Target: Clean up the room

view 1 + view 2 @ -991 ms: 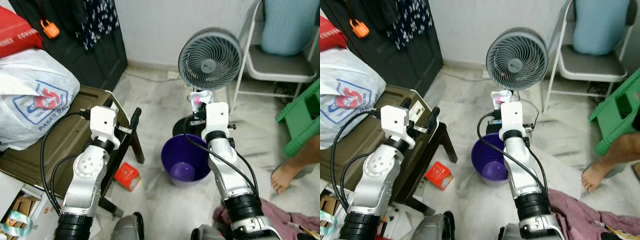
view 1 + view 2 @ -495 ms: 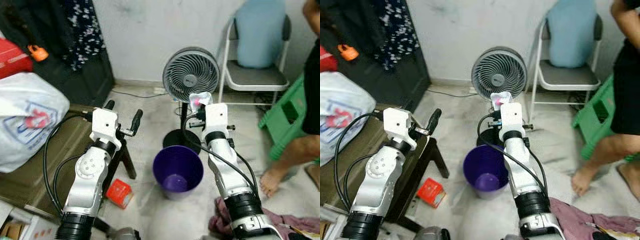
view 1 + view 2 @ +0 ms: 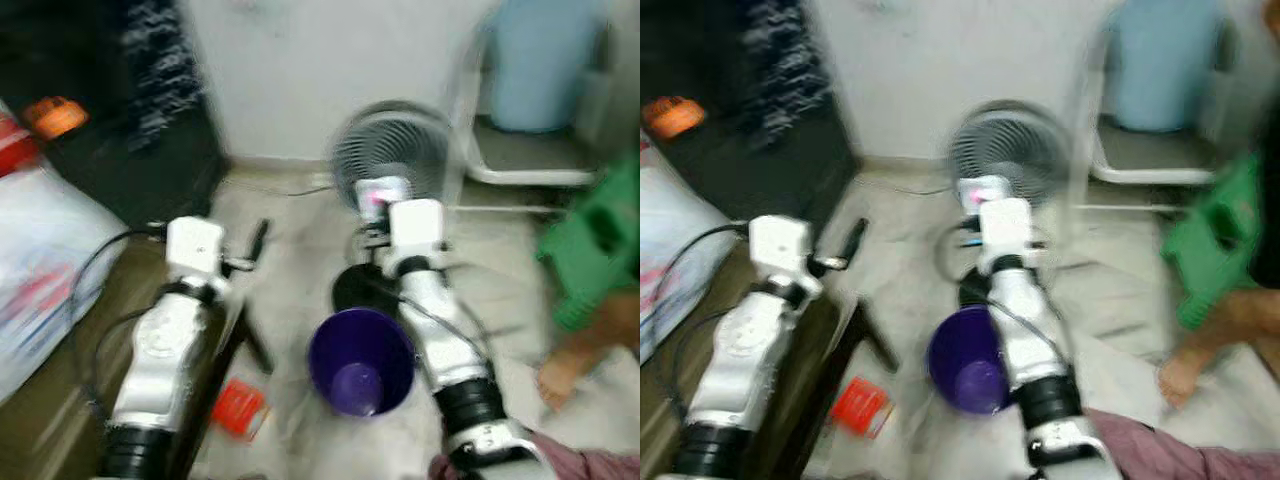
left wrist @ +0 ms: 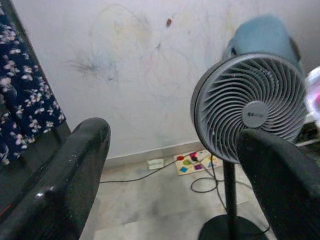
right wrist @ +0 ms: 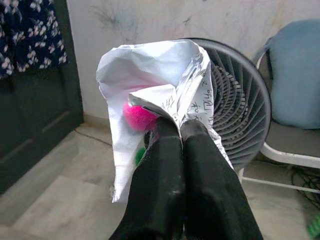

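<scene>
Head views are blurring, so fine detail is limited. A purple bin (image 3: 360, 360) is standing upright on the floor (image 3: 300, 250) between the two arms, mouth facing up; its inside is showing plain purple, contents cannot be made out.

Right arm is reaching forward and up, with the right gripper (image 5: 179, 131) sitting above and beyond the bin, in front of the grey fan (image 3: 390, 165). Its jaws are pressing together, pinching a crumpled white wrapper (image 5: 150, 95) that has printed text and a fuzzy pink ball in it. The wrapper is sticking out past the fingertips and folding around them, held in the air, not over the floor litter and not in the bin.

Left arm is raised beside the dark worktop (image 3: 60, 400), left gripper (image 4: 175, 165) pointing toward the wall and the fan. Its jaws are standing wide apart with nothing between them; in the left wrist view the fan is showing through the gap.

A white plastic bag (image 3: 50, 270) is lying on the worktop at the robot's left. A small red box (image 3: 238, 408) is lying on the floor near the worktop leg, left of the bin. A green stool (image 3: 590, 250) and a person's bare foot (image 3: 560, 375) are at the right, a folding chair (image 3: 530, 120) with a blue cushion behind the fan, and pinkish cloth (image 3: 570, 465) by the robot's right side.
</scene>
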